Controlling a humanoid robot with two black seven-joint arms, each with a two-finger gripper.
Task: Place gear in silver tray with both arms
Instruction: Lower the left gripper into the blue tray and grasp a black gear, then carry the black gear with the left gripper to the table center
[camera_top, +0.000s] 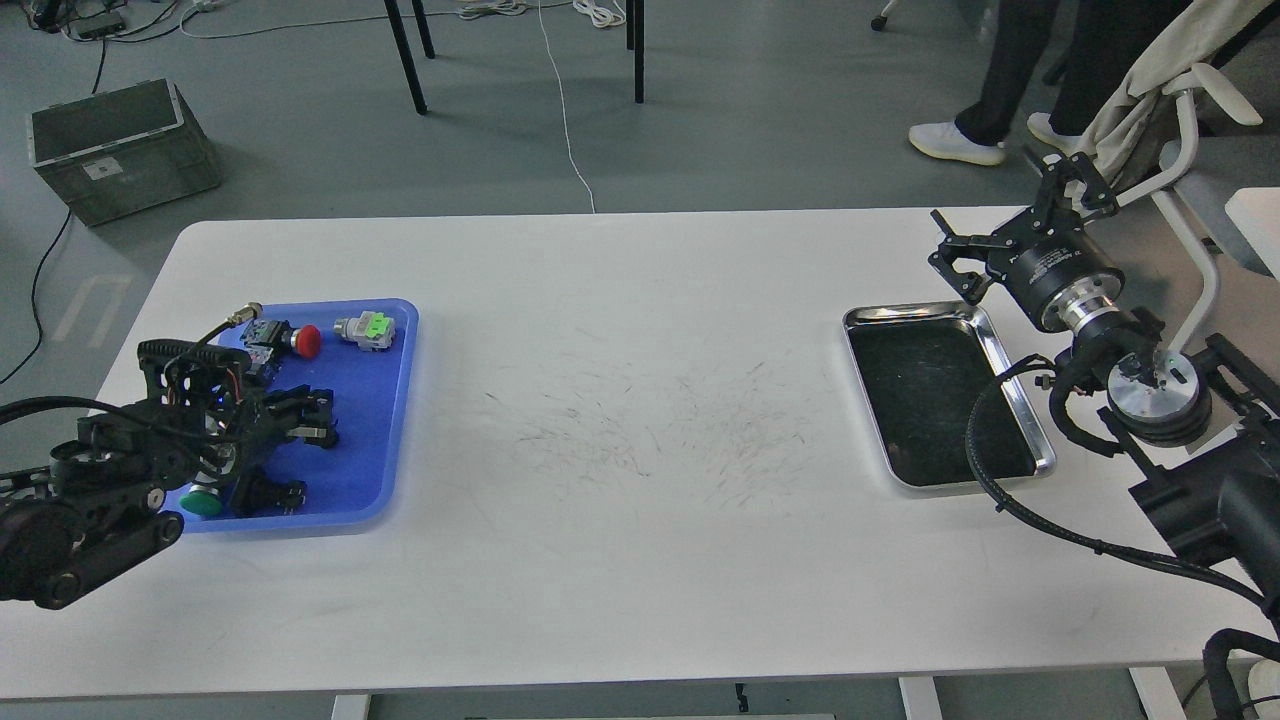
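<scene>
The silver tray (1002, 345) lies on the right side of the white table, and its dark bottom is empty. My right gripper (1022, 226) hovers just past the tray's far right corner, with its claw fingers (962, 262) spread wide and nothing between them. My left gripper (312, 420) hangs low over the middle of the blue plastic tray (385, 400). Its dark fingers sit close together against dark parts, so I cannot tell whether they hold anything. I cannot pick out the gear for certain. A black part (270, 492) lies at the blue tray's front.
The blue tray also holds a red-button part (300, 340), a grey and green part (367, 328) and a green button (202, 503). A person's legs (1000, 120) and a chair (1185, 110) stand behind the table's right end. A grey crate (120, 145) sits on the floor.
</scene>
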